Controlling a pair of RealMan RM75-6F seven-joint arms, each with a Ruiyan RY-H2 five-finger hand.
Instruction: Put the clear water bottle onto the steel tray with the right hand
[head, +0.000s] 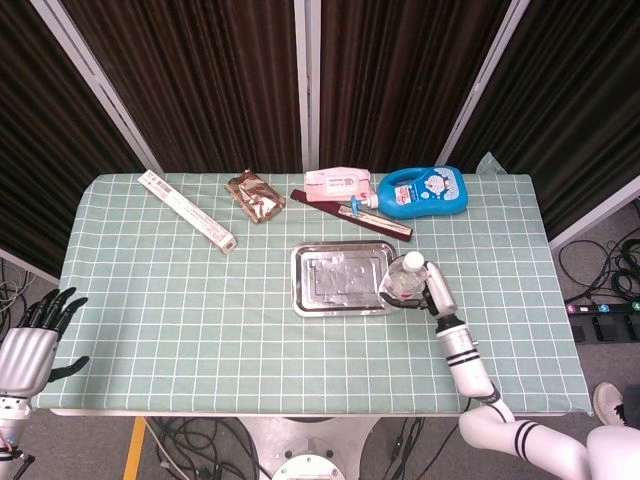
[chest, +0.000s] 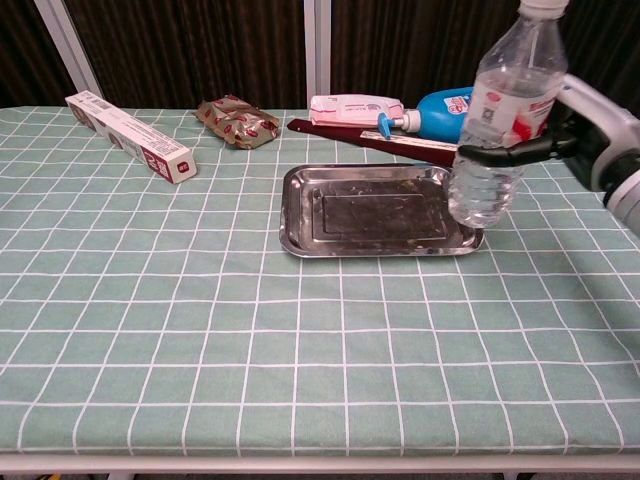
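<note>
Head overhead, chest low (both share table (head: 150, 330)).

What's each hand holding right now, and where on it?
The right hand grips the clear water bottle around its middle, just below the label, above the steel tray's right edge. The left hand holds nothing.

bottle (chest: 497, 120) over tray (chest: 300, 215) right edge | boxes, packets (head: 258, 196) behind tray
</note>
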